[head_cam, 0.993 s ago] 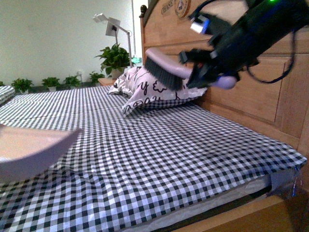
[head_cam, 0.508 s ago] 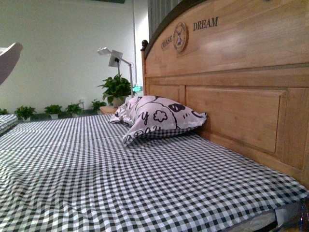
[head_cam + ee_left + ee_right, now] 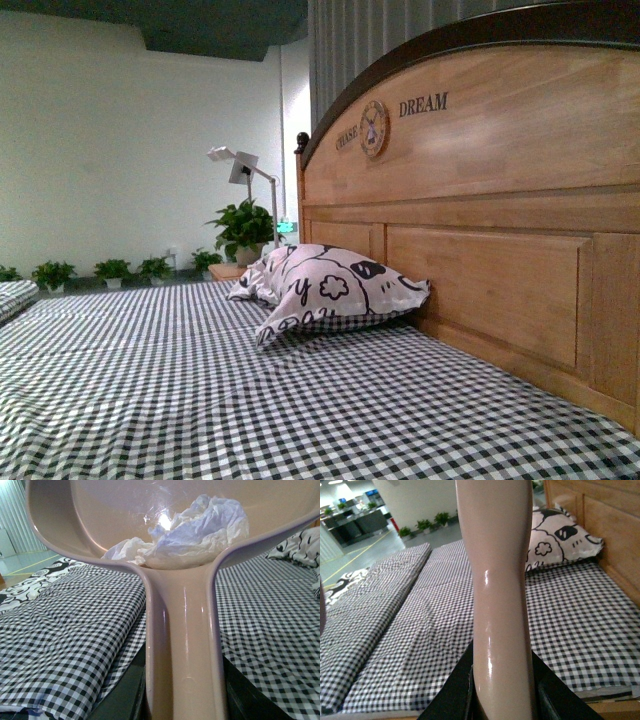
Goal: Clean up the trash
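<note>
Seen from the left wrist, the left end effector point(image 3: 182, 700) grips the long handle of the pale pink dustpan point(image 3: 181, 630), and the trash point(image 3: 187, 532) (a crumpled white tissue wad) lies in the pan's bowl just beyond where the handle leaves the end effector, raised above the checked bed sheet point(image 3: 60, 650). The right end effector point(image 3: 502, 695) is clamped around a glossy pale pink handle point(image 3: 495, 580) that runs straight out from it, with the checked sheet underneath and the black-printed pillow point(image 3: 560, 535) further out against the wooden headboard point(image 3: 615, 525). Neither arm shows in the front view, only the sheet, pillow and headboard.
</note>
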Controlling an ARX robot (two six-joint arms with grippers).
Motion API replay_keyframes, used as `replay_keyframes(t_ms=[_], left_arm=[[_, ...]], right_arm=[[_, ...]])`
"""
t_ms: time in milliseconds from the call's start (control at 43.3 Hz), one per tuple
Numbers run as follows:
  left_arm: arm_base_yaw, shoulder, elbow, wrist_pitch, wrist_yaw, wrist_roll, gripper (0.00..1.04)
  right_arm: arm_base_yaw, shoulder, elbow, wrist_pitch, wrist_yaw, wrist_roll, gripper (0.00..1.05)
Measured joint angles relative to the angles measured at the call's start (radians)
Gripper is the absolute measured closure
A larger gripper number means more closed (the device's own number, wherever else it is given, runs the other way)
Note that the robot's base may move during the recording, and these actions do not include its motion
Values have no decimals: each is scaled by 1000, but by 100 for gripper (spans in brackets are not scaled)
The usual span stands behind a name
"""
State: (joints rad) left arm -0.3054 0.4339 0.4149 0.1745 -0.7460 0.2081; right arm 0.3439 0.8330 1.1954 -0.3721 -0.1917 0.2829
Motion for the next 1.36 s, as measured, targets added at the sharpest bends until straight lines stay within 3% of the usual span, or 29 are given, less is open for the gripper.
replay_keyframes(t_ms=[139,208,1362], left_arm=[[-113,-67,-45,20,-66,1,79],[-121,-68,-50,19,-66,0,79],[-124,-68,-53,19,-69,-1,79]], right_arm=[[77,-59,-53,10,238,-39,85],[80,-67,-60,10,282,-48,85],[85,-73,-61,11,282,-63,85]])
